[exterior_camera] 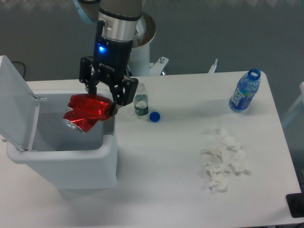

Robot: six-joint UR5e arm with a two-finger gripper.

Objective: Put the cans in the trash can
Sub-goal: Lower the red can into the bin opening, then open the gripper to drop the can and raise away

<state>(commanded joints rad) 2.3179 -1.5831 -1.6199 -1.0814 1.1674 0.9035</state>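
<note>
arm: grey and silver UR5e wrist comes down from the top edge; a blue light glows on the black gripper body.
gripper: black two-finger gripper (pixel 102 97) sits over the open bin, near its right wall.
jaws: closed on the can, gripping its upper right part. One finger shows at the can's right side; the other is mostly hidden behind the can.
can: crushed shiny red metal drink can (pixel 85 114) with creased sides, silver end facing lower left. Tilted, held in the bin's opening, clear of the bin floor as far as I can tell. No brand or print readable on it.
bin: large white rectangular plastic trash can (pixel 71 164) at the left of the tabletop. Its flat white lid (pixel 14 102) is swung up and back on the left side.
small bottle: clear plastic bottle with a dark green label (pixel 141 100) stands upright just right of the gripper, uncapped. Label text too small to read.
cap: blue bottle cap (pixel 154 116) lies on the tabletop just beside the small bottle, to its right.
second bottle: clear plastic bottle with a blue label and blue cap near the far right corner, leaning slightly. Label unreadable.
tissue: crumpled white tissue wad (pixel 223 159) at right centre, well apart from the bin.
surface: white tabletop (pixel 166 190).
</note>
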